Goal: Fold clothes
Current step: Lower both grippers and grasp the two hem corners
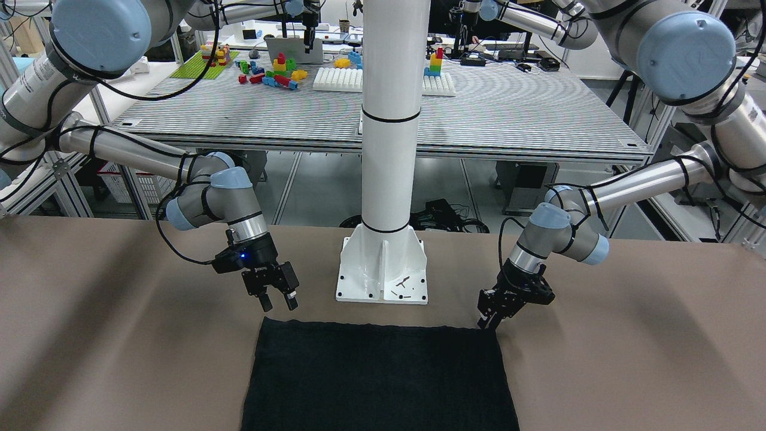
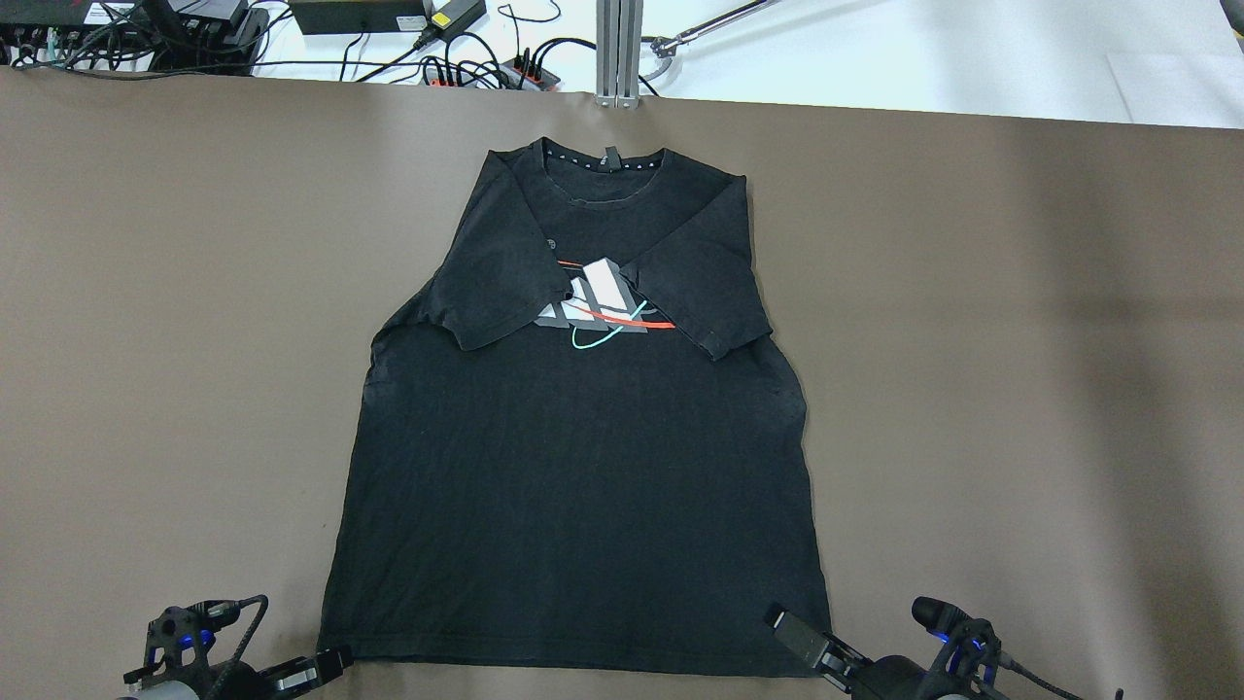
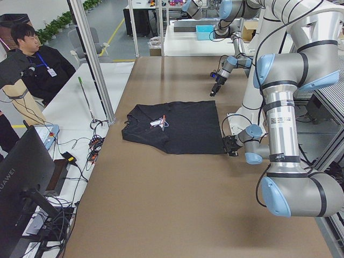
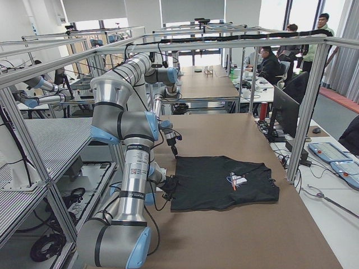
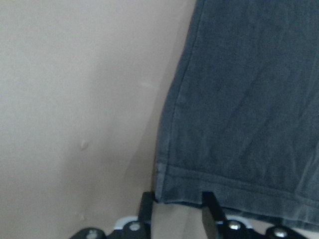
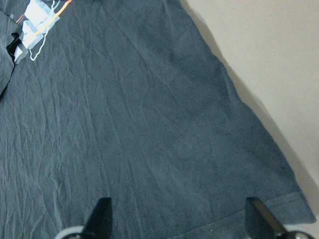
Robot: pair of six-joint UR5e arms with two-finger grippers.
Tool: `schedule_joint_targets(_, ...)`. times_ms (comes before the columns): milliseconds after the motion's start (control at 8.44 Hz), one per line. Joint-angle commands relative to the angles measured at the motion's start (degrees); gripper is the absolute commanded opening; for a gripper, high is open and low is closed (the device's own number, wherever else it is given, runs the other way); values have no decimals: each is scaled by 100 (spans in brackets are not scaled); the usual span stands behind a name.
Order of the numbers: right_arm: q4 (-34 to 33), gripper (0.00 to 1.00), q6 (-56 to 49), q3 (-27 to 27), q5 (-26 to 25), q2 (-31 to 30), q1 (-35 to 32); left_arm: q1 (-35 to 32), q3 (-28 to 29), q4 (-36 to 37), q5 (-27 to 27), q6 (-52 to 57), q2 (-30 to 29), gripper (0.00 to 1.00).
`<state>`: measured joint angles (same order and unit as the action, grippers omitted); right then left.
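The clothes are a black T-shirt (image 2: 583, 467) with a grey, red and teal chest print, spread flat on the brown table, both sleeves folded in over the chest and the collar at the far side. My left gripper (image 1: 488, 319) is down at the hem's left corner (image 5: 164, 191). Its jaws are open but narrowed, and the corner lies between its fingers (image 5: 210, 213). My right gripper (image 1: 278, 301) hangs wide open well above the table beside the hem's right corner (image 6: 294, 206), touching nothing, with its fingers (image 6: 101, 215) spread over the hem.
The white pillar's base plate (image 1: 383, 272) stands behind the hem between the two arms. Cables and power strips (image 2: 428, 49) lie past the table's far edge. A seated person (image 3: 37, 64) is beyond the far side. Bare brown table (image 2: 146, 389) lies on both sides of the shirt.
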<state>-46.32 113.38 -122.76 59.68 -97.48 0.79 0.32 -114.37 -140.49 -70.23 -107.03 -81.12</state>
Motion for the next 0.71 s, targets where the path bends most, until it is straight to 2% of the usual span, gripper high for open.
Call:
schedule_joint_targets(0,0,94,0,68,9,27,0,-14,29,4,-17,6,26,45)
schedule_joint_targets(237,0,94,0,77,0,28,0,-23,29,4,-17,6,18,45)
schedule_joint_targets(356,0,94,0,77,0,19,0,-41,29,12,-17,24,18,37)
schedule_joint_targets(474,0,94,0,77,0,27,0,-58,20,4,-17,33,9,17)
schedule_joint_targets(593,0,94,0,77,0,28,0,-67,3,4,-17,33,9,6)
